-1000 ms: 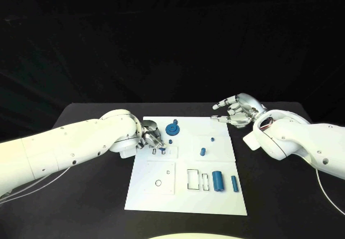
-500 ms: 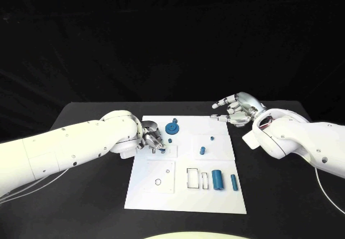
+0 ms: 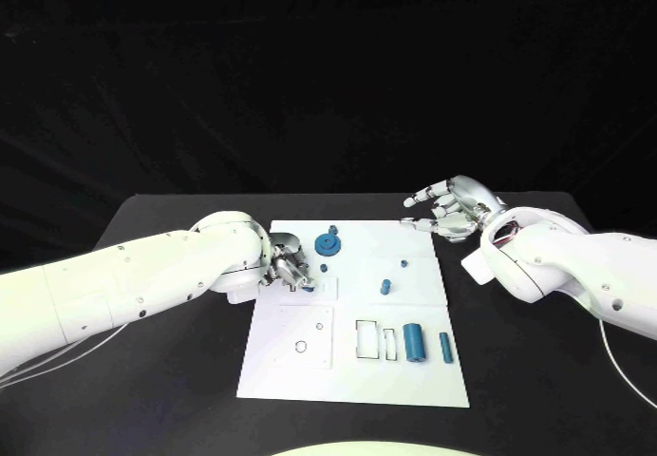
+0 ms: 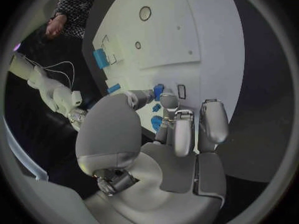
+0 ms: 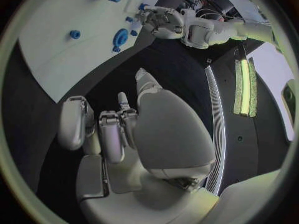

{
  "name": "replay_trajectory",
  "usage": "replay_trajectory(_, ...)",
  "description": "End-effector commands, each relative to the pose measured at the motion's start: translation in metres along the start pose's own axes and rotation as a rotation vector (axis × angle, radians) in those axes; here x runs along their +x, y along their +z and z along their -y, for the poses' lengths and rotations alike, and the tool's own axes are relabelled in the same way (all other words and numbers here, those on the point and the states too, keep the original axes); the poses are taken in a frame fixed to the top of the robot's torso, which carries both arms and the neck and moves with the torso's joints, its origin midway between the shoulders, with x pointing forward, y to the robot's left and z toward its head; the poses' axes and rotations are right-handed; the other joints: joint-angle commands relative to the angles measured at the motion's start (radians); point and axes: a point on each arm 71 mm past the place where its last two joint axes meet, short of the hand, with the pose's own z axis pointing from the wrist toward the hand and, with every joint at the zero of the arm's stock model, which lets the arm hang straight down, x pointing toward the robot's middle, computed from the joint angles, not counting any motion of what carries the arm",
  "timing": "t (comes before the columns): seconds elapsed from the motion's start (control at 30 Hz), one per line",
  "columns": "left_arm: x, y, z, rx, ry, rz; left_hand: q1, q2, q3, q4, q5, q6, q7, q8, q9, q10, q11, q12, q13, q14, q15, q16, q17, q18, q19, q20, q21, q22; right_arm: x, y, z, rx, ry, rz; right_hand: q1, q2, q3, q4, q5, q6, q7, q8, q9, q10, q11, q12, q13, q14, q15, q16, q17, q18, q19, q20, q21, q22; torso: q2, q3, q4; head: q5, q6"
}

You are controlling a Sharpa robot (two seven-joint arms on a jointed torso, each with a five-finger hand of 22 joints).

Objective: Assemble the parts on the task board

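The task board (image 3: 353,380) lay flat in the middle of the black table (image 3: 548,380). The left hand (image 3: 289,265) was down over the board's left side, fingers bunched, and in the left wrist view it pinched a small blue part (image 4: 158,91) at its fingertips, above the white surface beside a small rectangular slot. Just beyond it stood the blue round part (image 3: 328,246), with two little blue pieces (image 3: 387,286) further toward the middle of the board. Nearer the robot (on the board's right portion) a fat blue cylinder (image 3: 412,344) lay beside a thinner blue rod (image 3: 445,348). The right hand (image 3: 449,214) hung off the board's far right corner, fingers loosely curled and apart, grasping nothing.
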Motion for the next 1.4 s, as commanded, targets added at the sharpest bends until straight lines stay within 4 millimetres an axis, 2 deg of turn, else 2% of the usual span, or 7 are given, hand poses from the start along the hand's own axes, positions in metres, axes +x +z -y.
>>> replay_trajectory(0.03, 0.0033, 0.0002, 0.0008, -0.004, 0.033, -0.029, 0.003, 0.010, 0.176, -0.168, 0.004, 0.034, -0.028, 0.005, 0.175, 0.006, -0.002, -0.001, 0.000, 0.096, -0.005, 0.003, 0.234, -0.016, 0.007, 0.001, 0.003, 0.001, 0.0015, 0.0000, -0.0002, -0.006, -0.005, -0.014, -0.010, 0.002, 0.004, 0.003, 0.003, 0.006, -0.002, 0.000, -0.002, -0.008, -0.001, -0.004, 0.118, 0.084, 0.000, -0.005, 0.183, 0.010, -0.006, -0.002, -0.006, 0.027, 0.000, 0.0004, 0.0004, -0.002, -0.001)
replay_trajectory(0.27, 0.0043, 0.0003, 0.0018, -0.003, 0.041, -0.037, 0.003, 0.010, 0.176, -0.168, 0.004, 0.034, -0.028, 0.005, 0.175, 0.006, -0.002, -0.001, 0.000, 0.096, -0.005, 0.003, 0.234, -0.016, 0.007, 0.001, 0.003, 0.001, 0.0020, 0.0001, 0.0002, -0.003, -0.005, -0.016, -0.019, 0.003, 0.002, 0.003, 0.002, 0.007, -0.002, 0.000, -0.002, -0.008, -0.001, -0.004, 0.117, 0.084, -0.001, -0.005, 0.183, 0.010, -0.005, -0.002, -0.007, 0.027, 0.000, 0.0008, -0.0014, -0.002, -0.001)
replay_trajectory(0.53, 0.0045, 0.0003, 0.0017, -0.003, 0.042, -0.039, 0.003, 0.010, 0.176, -0.168, 0.004, 0.034, -0.028, 0.005, 0.175, 0.006, -0.002, -0.001, 0.000, 0.096, -0.005, 0.003, 0.234, -0.016, 0.007, 0.001, 0.003, 0.001, 0.0021, 0.0000, 0.0007, -0.002, -0.004, -0.017, -0.023, 0.003, 0.001, 0.003, 0.001, 0.007, -0.002, 0.000, -0.003, -0.008, -0.001, -0.004, 0.118, 0.084, -0.001, -0.006, 0.183, 0.010, -0.005, -0.002, -0.007, 0.027, 0.001, 0.0016, 0.0003, -0.002, -0.001)
replay_trajectory(0.83, 0.0050, 0.0018, 0.0029, -0.004, 0.044, -0.049, 0.000, 0.010, 0.180, -0.171, 0.006, 0.036, -0.029, 0.005, 0.176, 0.010, -0.002, 0.001, 0.003, 0.096, -0.006, 0.004, 0.235, -0.016, 0.008, 0.000, 0.004, 0.001, 0.0024, 0.0000, 0.0010, -0.001, -0.004, -0.018, -0.023, 0.003, 0.001, 0.003, 0.001, 0.007, -0.002, 0.000, -0.003, -0.008, -0.001, -0.004, 0.118, 0.084, -0.001, -0.006, 0.183, 0.010, -0.005, -0.002, -0.007, 0.027, 0.000, 0.0023, -0.0005, -0.001, -0.003)
replay_trajectory(0.97, 0.0053, 0.0032, 0.0040, -0.005, 0.043, -0.058, -0.010, 0.013, 0.182, -0.171, 0.008, 0.041, -0.030, 0.006, 0.177, 0.017, -0.003, 0.004, 0.005, 0.098, -0.006, 0.005, 0.239, -0.016, 0.010, -0.002, 0.004, 0.003, 0.0025, 0.0000, 0.0011, -0.001, -0.004, -0.018, -0.023, 0.003, 0.001, 0.003, 0.001, 0.007, -0.002, 0.000, -0.003, -0.008, -0.001, -0.004, 0.118, 0.084, -0.001, -0.006, 0.183, 0.010, -0.005, -0.002, -0.007, 0.027, 0.000, 0.0030, -0.0006, -0.002, -0.006)
replay_trajectory(1.2, 0.0055, 0.0056, 0.0064, -0.004, 0.040, -0.065, -0.036, 0.026, 0.180, -0.168, 0.009, 0.059, -0.037, 0.011, 0.182, 0.040, -0.008, 0.016, 0.020, 0.099, -0.010, 0.006, 0.242, -0.021, 0.025, -0.005, 0.012, 0.023, 0.0023, -0.0001, 0.0014, 0.000, -0.004, -0.015, -0.026, 0.004, -0.001, 0.002, -0.001, 0.006, -0.002, -0.001, -0.003, -0.005, -0.001, -0.001, 0.120, 0.084, -0.001, -0.005, 0.185, 0.009, -0.003, -0.002, -0.004, 0.029, 0.002, 0.0012, -0.0020, -0.007, -0.009)
replay_trajectory(1.4, 0.0049, 0.0076, 0.0066, -0.006, 0.037, -0.066, -0.050, 0.035, 0.178, -0.167, 0.010, 0.068, -0.041, 0.012, 0.183, 0.050, -0.012, 0.020, 0.025, 0.099, -0.013, 0.006, 0.243, -0.022, 0.032, -0.008, 0.015, 0.032, 0.0023, -0.0002, 0.0015, 0.000, -0.004, -0.015, -0.026, 0.004, -0.001, 0.002, -0.001, 0.006, -0.002, -0.001, -0.003, -0.005, -0.001, -0.001, 0.120, 0.084, -0.001, -0.005, 0.185, 0.009, -0.003, -0.002, -0.004, 0.029, -0.001, 0.0023, -0.0008, -0.007, -0.010)
